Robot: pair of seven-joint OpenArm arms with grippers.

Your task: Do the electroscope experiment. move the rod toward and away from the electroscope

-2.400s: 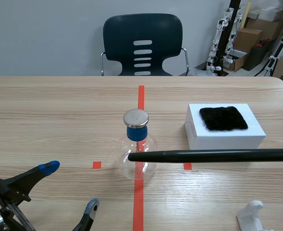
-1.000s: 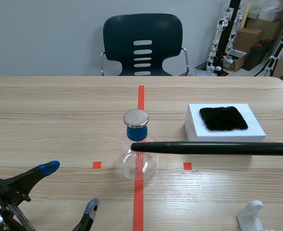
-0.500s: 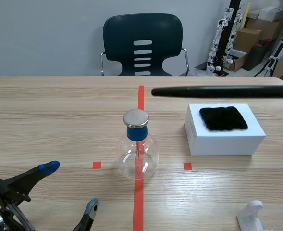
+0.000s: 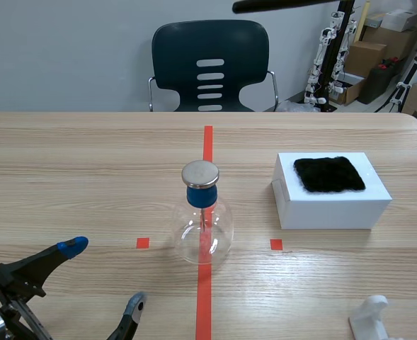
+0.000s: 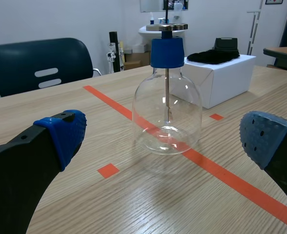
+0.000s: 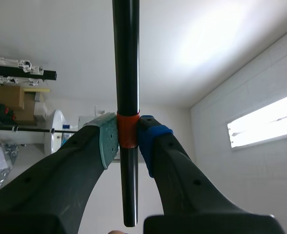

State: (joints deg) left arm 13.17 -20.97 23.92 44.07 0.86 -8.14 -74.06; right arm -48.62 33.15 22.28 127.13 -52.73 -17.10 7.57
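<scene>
rod (image 6: 125,58), clamped in right pincer (image 6: 128,138)

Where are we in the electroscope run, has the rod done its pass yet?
Done: the rod was close to the electroscope two seconds ago and has since swung up and away, but that was the pickup, not a pass. In hand: the right gripper is shut on the rod, held high. Left: the pass itself. The left gripper sits open and low, holding nothing.

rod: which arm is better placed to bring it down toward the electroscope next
Right: the right gripper is shut on the rod, held high. The left gripper sits open, empty, near the electroscope.
</scene>
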